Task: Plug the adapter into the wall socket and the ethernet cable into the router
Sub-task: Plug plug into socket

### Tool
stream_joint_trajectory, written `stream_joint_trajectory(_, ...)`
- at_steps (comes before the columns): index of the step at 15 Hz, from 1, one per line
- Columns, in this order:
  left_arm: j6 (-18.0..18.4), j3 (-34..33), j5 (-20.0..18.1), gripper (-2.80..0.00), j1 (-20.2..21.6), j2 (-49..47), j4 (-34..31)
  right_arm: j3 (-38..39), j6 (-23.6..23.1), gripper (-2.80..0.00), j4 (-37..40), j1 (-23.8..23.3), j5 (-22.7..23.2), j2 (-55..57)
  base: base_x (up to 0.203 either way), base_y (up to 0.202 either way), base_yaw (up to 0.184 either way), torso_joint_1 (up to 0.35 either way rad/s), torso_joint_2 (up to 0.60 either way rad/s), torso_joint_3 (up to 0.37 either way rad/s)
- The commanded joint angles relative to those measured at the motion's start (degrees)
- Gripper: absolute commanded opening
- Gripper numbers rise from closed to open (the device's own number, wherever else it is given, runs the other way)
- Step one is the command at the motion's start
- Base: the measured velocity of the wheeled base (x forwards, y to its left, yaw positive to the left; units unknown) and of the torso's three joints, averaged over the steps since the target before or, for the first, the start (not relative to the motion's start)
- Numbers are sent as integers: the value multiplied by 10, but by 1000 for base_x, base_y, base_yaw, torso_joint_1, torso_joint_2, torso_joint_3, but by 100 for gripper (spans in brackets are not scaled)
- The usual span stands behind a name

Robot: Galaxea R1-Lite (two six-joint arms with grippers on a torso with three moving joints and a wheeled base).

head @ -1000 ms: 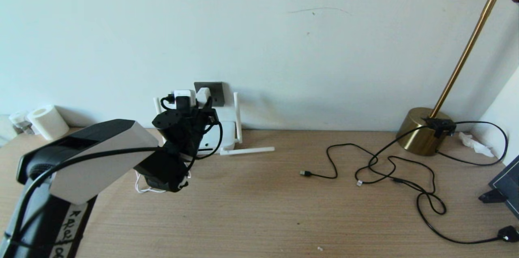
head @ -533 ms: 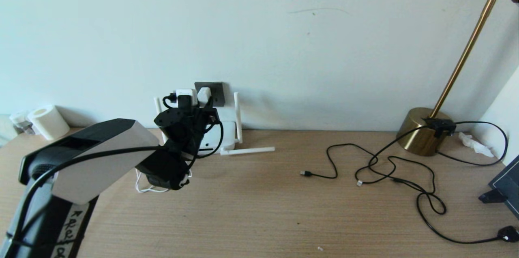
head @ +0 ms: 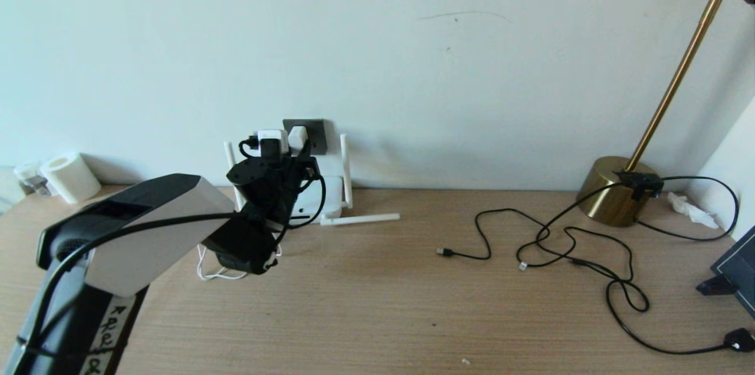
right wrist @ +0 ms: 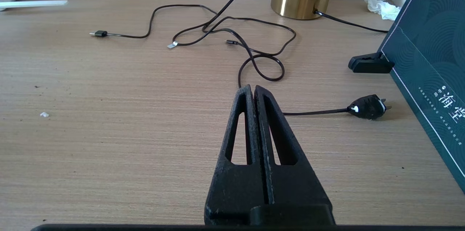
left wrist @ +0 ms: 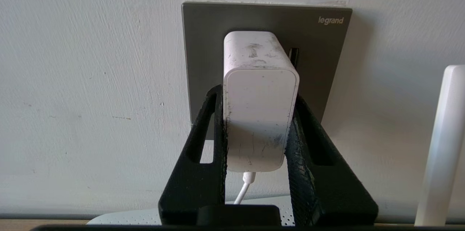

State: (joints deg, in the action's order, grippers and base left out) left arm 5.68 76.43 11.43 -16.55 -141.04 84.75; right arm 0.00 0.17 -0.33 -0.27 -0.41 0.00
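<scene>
Left hand point(left wrist: 258, 114) clamped on adapter point(left wrist: 258, 107) — against wall socket point(left wrist: 323, 49)

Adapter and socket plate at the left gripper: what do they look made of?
Adapter: looks like matte white plastic, scuffed with grey marks and fine scratches; held in the left gripper. Socket: smooth dark grey plate with a satin sheen, probably plastic, though a metal finish can't be ruled out.

- adapter point(left wrist: 259, 100): white, scuffed with grey marks
- wall socket point(left wrist: 319, 53): dark grey
- router point(head: 330, 195): white
- surface point(head: 377, 304): light wood grain
- lamp base point(head: 610, 189): brass gold
</scene>
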Motion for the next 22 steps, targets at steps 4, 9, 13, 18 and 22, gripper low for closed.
stream_joint_trajectory(4, 0, 20, 1, -280, 2, -10, -6, 0, 0, -280, 0, 0, 0, 0, 0, 0, 0, 0, 0, 0)
stream_joint_trajectory(9, 0, 24, 1, -280, 2, -12, -6, 0, 0, -280, 0, 0, 0, 1, 0, 0, 0, 0, 0, 0)
stream_joint_trajectory(13, 0, 34, 1, -280, 2, -17, -6, 0, 0, -280, 0, 0, 0, 0, 0, 0, 0, 0, 0, 0)
stream_joint_trajectory(18, 0, 34, -1, -280, 2, -20, -6, 0, 0, -280, 0, 0, 0, 0, 0, 0, 0, 0, 0, 0)
stream_joint_trajectory(22, 0, 34, -5, -280, 3, -27, -6, 0, 0, -280, 0, 0, 0, 1, 0, 0, 0, 0, 0, 0)
